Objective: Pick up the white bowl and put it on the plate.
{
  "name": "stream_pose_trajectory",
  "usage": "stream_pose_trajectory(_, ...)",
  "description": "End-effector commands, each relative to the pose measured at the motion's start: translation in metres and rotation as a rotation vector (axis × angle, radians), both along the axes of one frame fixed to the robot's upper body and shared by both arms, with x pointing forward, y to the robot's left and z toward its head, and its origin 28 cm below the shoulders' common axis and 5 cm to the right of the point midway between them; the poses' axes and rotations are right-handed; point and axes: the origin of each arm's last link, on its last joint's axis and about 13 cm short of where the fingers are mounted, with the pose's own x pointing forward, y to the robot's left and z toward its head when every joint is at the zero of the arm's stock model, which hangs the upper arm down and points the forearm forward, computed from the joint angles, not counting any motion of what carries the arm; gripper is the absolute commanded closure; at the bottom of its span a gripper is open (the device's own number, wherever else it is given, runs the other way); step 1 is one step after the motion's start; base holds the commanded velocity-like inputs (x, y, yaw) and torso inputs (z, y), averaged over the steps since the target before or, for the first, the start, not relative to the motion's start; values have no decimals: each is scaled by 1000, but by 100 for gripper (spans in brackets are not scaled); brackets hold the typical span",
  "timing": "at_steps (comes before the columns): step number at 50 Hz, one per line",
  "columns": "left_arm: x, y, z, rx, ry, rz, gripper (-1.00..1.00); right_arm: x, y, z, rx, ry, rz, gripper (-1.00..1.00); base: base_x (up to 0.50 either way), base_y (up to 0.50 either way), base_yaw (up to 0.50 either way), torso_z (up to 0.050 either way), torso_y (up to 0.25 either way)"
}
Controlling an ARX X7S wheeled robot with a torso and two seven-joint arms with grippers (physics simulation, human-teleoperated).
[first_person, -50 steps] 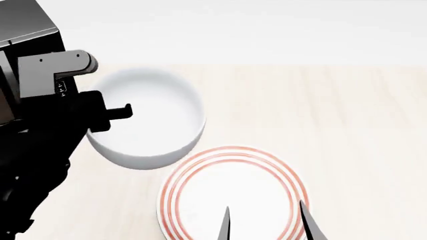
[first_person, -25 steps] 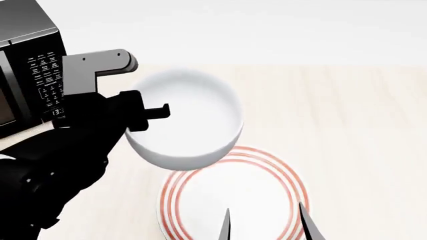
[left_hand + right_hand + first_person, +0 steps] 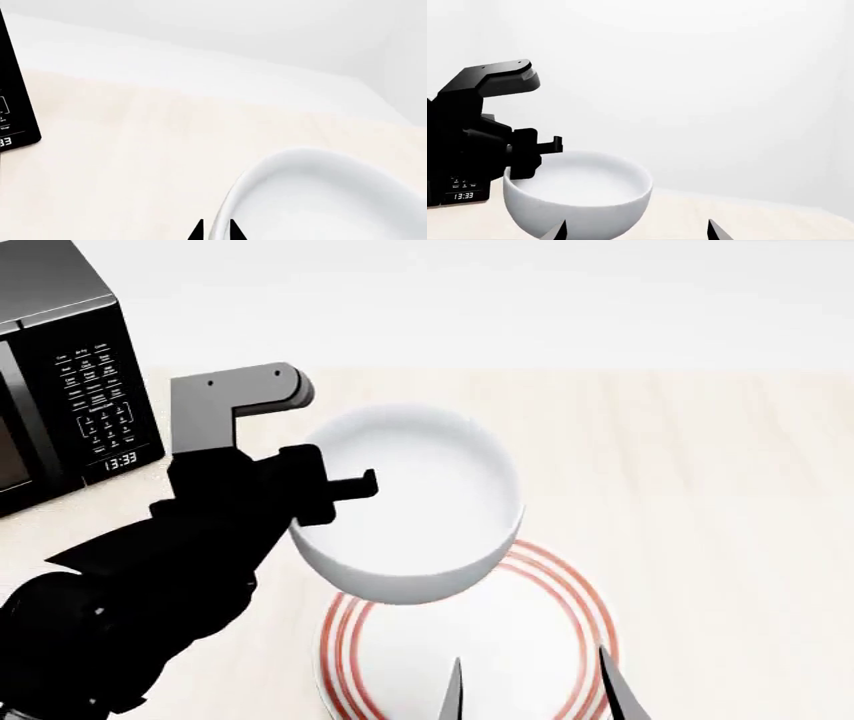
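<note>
Here the left gripper [image 3: 320,502] holds the white bowl [image 3: 407,502] by the rim nearest the arm, its fingers closed tight on the thin wall, one inside and one outside. The left wrist view shows the two tips [image 3: 215,232] pinching the bowl's edge [image 3: 230,200] between them. That edge grip probably suits a bowl too wide to span across, and it leaves the base free for setting down.

The bowl hangs in the air above the table [image 3: 694,490], with its near side overlapping the far part of the plate [image 3: 561,590], whose red rings show below and to the right of it. From the right wrist view the bowl [image 3: 577,197] looks level and open side up.

The right gripper [image 3: 531,685] sits low over the near part of the plate, its jaws spread apart and holding nothing; it seems parked out of the carrying arm's way. The microwave [image 3: 60,380] stands at the far left, well apart from the plate.

Judging by the overlap, the bowl is not yet centred over the plate.
</note>
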Motion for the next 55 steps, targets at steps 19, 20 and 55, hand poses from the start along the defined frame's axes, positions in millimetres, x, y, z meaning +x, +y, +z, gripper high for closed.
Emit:
stream_pose_trajectory(19,-3,-27,-3,-92,5,-61,100,4,-2,1,-1,-13,-5,-100,0,0,0,0,1)
stream_pose_trajectory(20,-3,-27,-3,-92,5,-61,100,4,-2,1,0,-13,-5,-100,0,0,0,0,0)
stream_pose_trajectory(55,-9,-44,-18,-124,37,-101,100,5,-3,0,1,-9,-5,-100,0,0,0,0,1)
